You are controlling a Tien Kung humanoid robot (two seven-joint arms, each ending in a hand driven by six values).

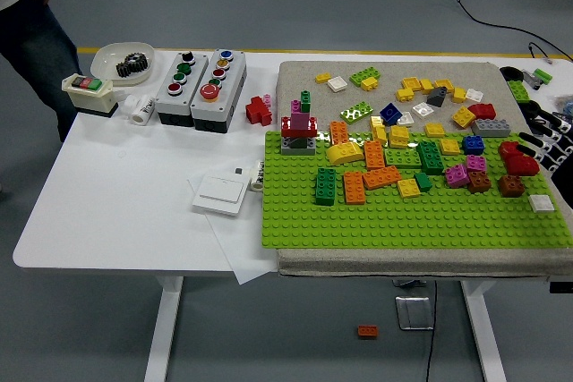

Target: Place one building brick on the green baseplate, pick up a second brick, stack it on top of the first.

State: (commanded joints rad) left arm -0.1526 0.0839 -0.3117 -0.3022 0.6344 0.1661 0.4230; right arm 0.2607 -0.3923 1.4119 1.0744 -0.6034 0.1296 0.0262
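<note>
The green baseplate lies on a grey mat on the right half of the table. Many bricks stand on its back half: a dark green brick, an orange one, a yellow one, and a red brick stacked on a grey one. More loose bricks lie scattered on the mat behind. My right hand comes in at the right edge, fingers spread and holding nothing, well above the table, to the right of the red bricks. My left arm is out of view.
On the left stand two button boxes, a white bowl with a black gear, a red-green switch box and a white wall switch. A person stands at the far left corner. An orange brick lies on the floor.
</note>
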